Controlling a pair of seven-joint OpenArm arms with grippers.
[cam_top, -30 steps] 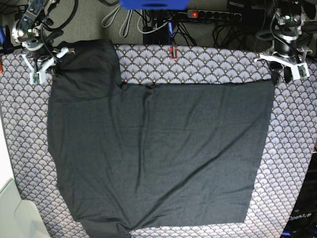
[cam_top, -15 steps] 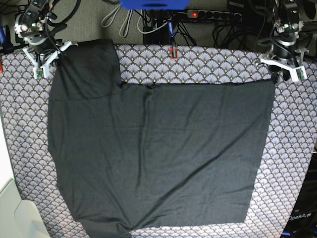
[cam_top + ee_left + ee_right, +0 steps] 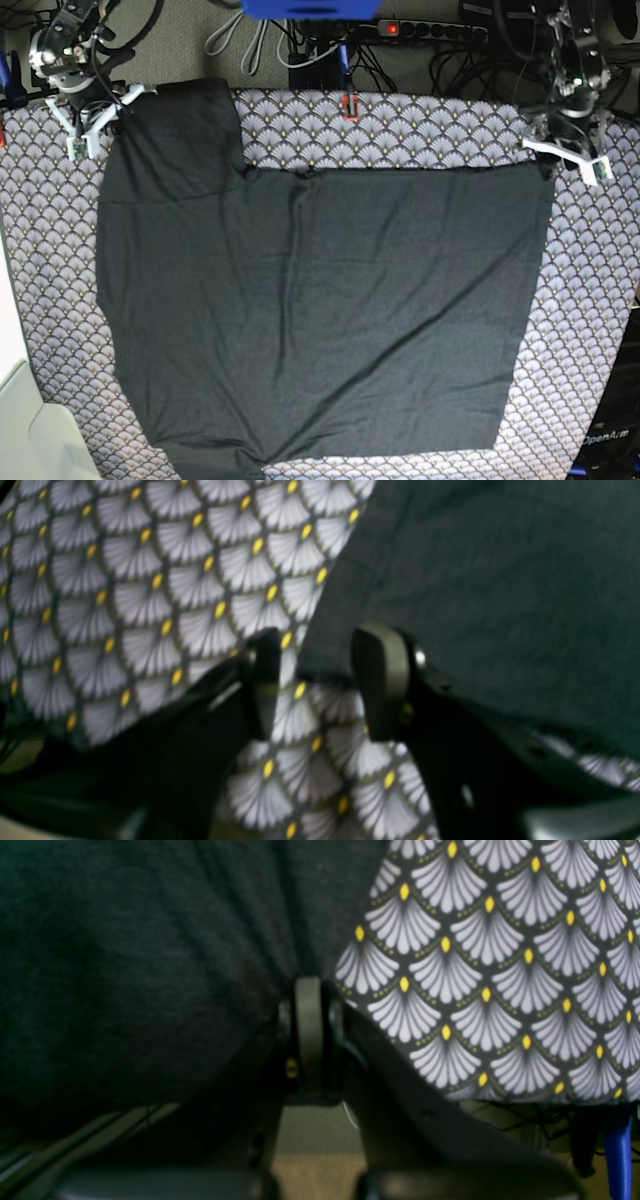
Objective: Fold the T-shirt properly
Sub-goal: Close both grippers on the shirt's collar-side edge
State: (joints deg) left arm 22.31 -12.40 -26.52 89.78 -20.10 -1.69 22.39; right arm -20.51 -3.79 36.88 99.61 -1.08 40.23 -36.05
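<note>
**One fold in, most of the folding left**

One T-shirt (image 3: pixel 320 310) lay spread across the patterned cloth (image 3: pixel 430 130) — dark, flat, with one sleeve reaching toward the right gripper (image 3: pixel 88 122) at the far edge of the table. Its outline looked stepped, as if one side had already been turned in over the body, though the pictures could not confirm which layer lay on top. No coloured print showed.

The right gripper's jaws were pressed together at the sleeve's far corner; in the right wrist view the fabric hung beside the pads (image 3: pixel 310 1032), and whether cloth was pinched between them could not be told. The left gripper (image 3: pixel 315 682) hovered just off the shirt's other far corner — jaws parted, patterned cloth visible between them, the hem edge just ahead of its fingertips and nothing held.

Judged from the layout, the task was early: the garment was flattened and perhaps partly folded, but the sleeve, the lengthwise folds and the final halving all remained.
</note>
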